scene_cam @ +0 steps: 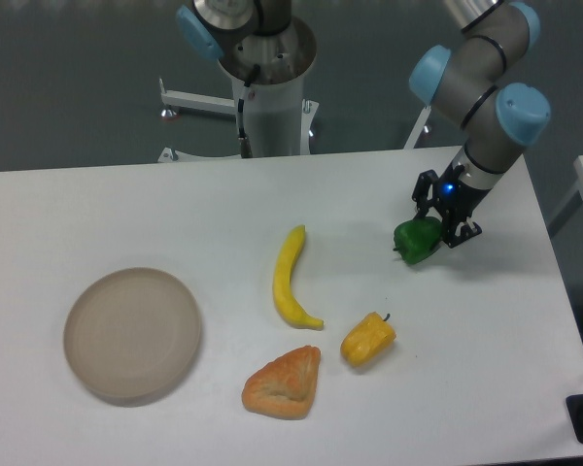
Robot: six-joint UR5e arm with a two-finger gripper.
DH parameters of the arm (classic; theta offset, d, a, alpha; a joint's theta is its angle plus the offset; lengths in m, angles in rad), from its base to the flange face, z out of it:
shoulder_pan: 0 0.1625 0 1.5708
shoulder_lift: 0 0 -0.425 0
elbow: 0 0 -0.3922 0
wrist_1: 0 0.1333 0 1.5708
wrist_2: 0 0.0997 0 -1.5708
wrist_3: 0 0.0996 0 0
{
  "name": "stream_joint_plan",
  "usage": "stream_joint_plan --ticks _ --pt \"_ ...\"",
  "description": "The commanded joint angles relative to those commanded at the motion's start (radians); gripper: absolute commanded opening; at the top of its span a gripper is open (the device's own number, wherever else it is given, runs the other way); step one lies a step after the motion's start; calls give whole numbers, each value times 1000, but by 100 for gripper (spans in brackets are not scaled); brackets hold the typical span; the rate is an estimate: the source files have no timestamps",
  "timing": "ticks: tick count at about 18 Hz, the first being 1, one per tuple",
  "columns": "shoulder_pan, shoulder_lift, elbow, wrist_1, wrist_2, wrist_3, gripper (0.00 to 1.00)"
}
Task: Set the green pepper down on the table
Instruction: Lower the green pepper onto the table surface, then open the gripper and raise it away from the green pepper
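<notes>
The green pepper (417, 240) is on the right side of the table (175, 214), toward the back. It is a small, shiny, lumpy thing, and it lies tipped over, with its long way slanting from the upper right down to the lower left. Its lower left end points toward the middle of the table. The stem is at the lower left end, too small to make out its color. The gripper (440, 219) is right at the pepper's upper right end, and its dark fingers sit on both sides of that end, closed on the pepper and holding it. The pepper looks very low, at the tabletop or just over it, but it is hard to tell if it touches. The arm comes down from the top right corner, bends at its blue and gray joints, and leans down and to the left to reach the pepper. A small blue light glows on the wrist. Nearer the front lie a yellow pepper (367, 340), a banana (291, 279) and a piece of bread (285, 382). A round beige plate (132, 335) sits far off on the left.
</notes>
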Motion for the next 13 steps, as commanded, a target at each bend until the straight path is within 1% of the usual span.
stream_joint_plan --ticks 1,2,3,6,9,11,13 --pt "0 0 2 0 -6 -5 87" --pt "6 2 0 0 -8 -6 96" --pt "9 2 2 0 -9 -6 100" --pt "8 3 29 0 0 -8 100" --pt "0 5 95 -5 15 -6 100" --pt "-20 11 118 1 89 -6 100" --pt "-72 6 175 -2 150 -9 100"
